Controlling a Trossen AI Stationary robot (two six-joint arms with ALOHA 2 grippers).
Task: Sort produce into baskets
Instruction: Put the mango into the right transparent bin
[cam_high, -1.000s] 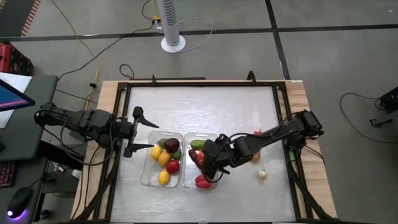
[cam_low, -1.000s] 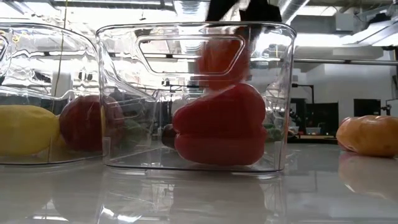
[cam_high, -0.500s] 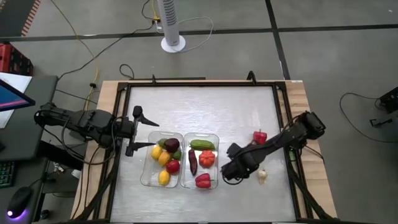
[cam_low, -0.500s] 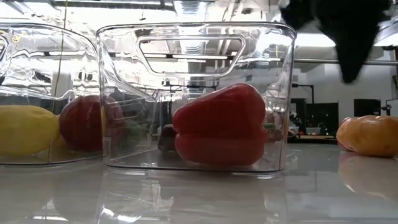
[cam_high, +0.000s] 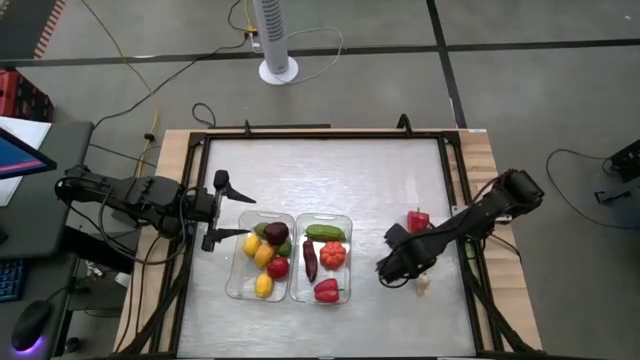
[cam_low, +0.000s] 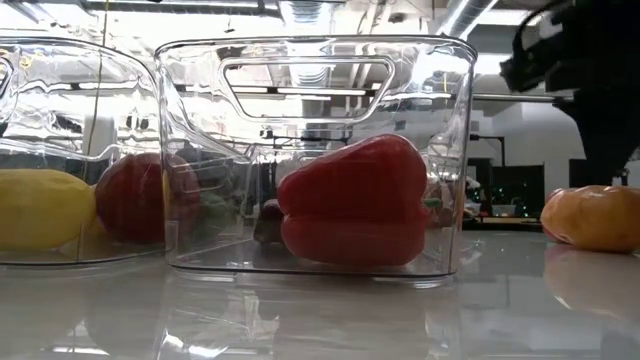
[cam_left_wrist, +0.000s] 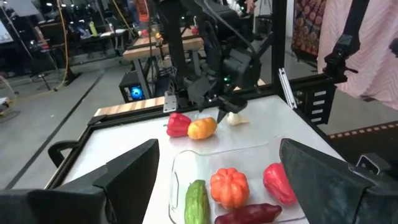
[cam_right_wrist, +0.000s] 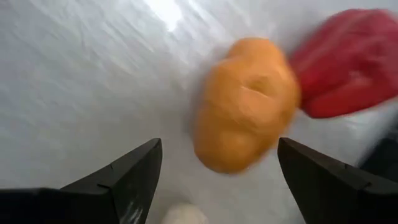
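Right pincer (cam_high: 392, 270) has shifted, spread wide over orange produce (cam_right_wrist: 244, 121).

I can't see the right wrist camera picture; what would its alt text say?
An orange, potato-shaped toy lies on the white table, touching a red pepper beside it. The right gripper hovers above with jaws open, a whitish piece just showing between them.

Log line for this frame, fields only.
left gripper: open, waiting beside left basket | right gripper: open over orange produce piece on table | red pepper, garlic: unsorted
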